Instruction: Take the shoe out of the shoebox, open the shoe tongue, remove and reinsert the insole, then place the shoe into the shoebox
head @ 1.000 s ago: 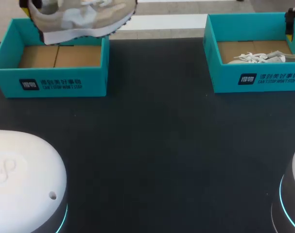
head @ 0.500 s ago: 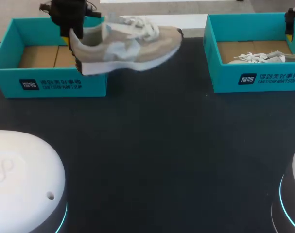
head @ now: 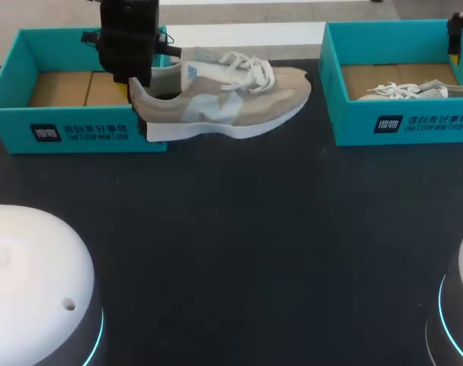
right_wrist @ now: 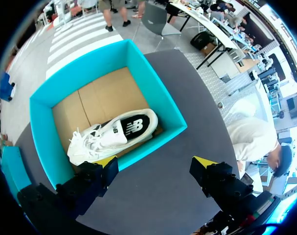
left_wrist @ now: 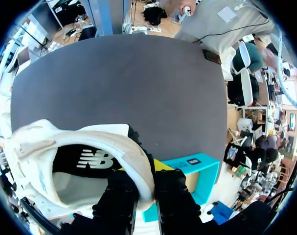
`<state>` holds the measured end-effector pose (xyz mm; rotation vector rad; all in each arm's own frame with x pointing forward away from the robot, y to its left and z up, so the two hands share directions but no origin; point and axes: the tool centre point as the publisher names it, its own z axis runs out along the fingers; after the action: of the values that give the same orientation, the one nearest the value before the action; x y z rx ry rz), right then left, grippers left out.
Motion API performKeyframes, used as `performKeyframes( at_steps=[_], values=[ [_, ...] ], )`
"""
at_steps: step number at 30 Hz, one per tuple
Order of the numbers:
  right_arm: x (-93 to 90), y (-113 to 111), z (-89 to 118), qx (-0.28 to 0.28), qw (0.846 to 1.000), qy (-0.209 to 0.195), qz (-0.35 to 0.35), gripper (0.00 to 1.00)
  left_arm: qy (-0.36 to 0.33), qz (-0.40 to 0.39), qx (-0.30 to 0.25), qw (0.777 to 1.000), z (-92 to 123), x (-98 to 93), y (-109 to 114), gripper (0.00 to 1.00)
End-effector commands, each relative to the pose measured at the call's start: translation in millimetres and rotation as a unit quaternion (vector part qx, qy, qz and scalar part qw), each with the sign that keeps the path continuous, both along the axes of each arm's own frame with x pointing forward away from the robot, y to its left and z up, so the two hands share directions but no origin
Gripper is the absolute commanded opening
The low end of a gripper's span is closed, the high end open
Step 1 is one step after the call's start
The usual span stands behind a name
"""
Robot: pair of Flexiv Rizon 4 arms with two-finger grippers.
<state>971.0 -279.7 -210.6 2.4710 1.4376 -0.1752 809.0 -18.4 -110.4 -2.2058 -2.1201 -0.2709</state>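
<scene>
A beige and white sneaker (head: 223, 95) with white laces hangs level just right of the left teal shoebox (head: 78, 133), toe pointing right, high over the black table. My left gripper (head: 143, 80) is shut on its heel collar. In the left wrist view the gripper (left_wrist: 146, 176) pinches the collar of the sneaker (left_wrist: 79, 161), one finger inside and one outside. That box shows only its cardboard floor. My right gripper (head: 460, 34) hovers open above the right teal shoebox (head: 403, 126). In the right wrist view the gripper (right_wrist: 155, 164) sits over a white shoe (right_wrist: 114, 134) lying in that box (right_wrist: 153, 88).
My two white robot bases fill the near corners, one at the left (head: 33, 274) and one at the right (head: 460, 305). Bare black tabletop (head: 254, 229) stretches between the boxes and the bases.
My left arm has carried the sneaker out from above the left box, down and to the right, and the shoe has levelled out. The right arm has not moved.
</scene>
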Motion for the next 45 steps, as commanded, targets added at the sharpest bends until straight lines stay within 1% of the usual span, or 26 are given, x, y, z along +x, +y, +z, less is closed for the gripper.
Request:
performKeyframes(
  at_steps=[1,9,11,13,14,16,19,22,24,27,31,37,39,45],
  values=[
    [0.5,0,0,0.001,1.0,0.0,0.0,1.0,-0.006,-0.002,-0.003,1.0,0,-2.0,3,0.0],
    [0.5,0,0,0.001,1.0,0.0,0.0,1.0,-0.006,-0.002,-0.003,1.0,0,-2.0,3,0.0],
    [0.5,0,0,0.001,1.0,0.0,0.0,1.0,-0.017,0.019,0.017,1.0,-5,-13.6,-3,0.0],
    [0.5,0,0,0.001,1.0,0.0,0.0,1.0,-0.015,0.025,0.011,1.0,-10,-21.3,-10,0.0],
    [0.5,0,0,0.001,1.0,0.0,0.0,1.0,-0.023,0.036,0.022,0.999,-16,-26.9,-18,0.0],
    [0.5,0,0,0.001,1.0,0.0,0.0,1.0,-0.025,0.04,0.017,0.999,-21,-34.4,-28,0.0],
    [0.5,0,0,0.001,1.0,0.0,0.0,1.0,-0.028,0.029,0.017,0.999,-33,-48.6,-51,0.0],
    [0.5,0,0,0.001,1.0,0.0,0.0,1.0,-0.017,0.014,-0.001,1.0,-46,-56.6,-68,0.0],
    [0.5,0,0,0.001,1.0,0.0,0.0,1.0,-0.016,0.013,-0.001,1.0,-52,-60.7,-76,0.0],
    [0.5,0,0,0.001,1.0,0.0,0.0,1.0,-0.013,0.008,0.001,1.0,-65,-72.1,-93,0.0],
    [0.5,0,0,0.001,1.0,0.0,0.0,1.0,-0.012,0.005,0.001,1.0,-79,-82.5,-109,0.0],
    [0.5,0,0,0.001,1.0,0.0,0.0,1.0,-0.001,-0.001,0.011,1.0,-106,-96.4,-124,0.0],
    [0.5,0,0,0.001,1.0,0.0,0.0,1.0,0.006,0.002,0.016,1.0,-118,-98.9,-125,0.0],
    [0.5,0,0,0.001,1.0,0.0,0.0,1.0,0.018,0.007,0.046,0.999,-148,-98.7,-123,0.0]
  ],
)
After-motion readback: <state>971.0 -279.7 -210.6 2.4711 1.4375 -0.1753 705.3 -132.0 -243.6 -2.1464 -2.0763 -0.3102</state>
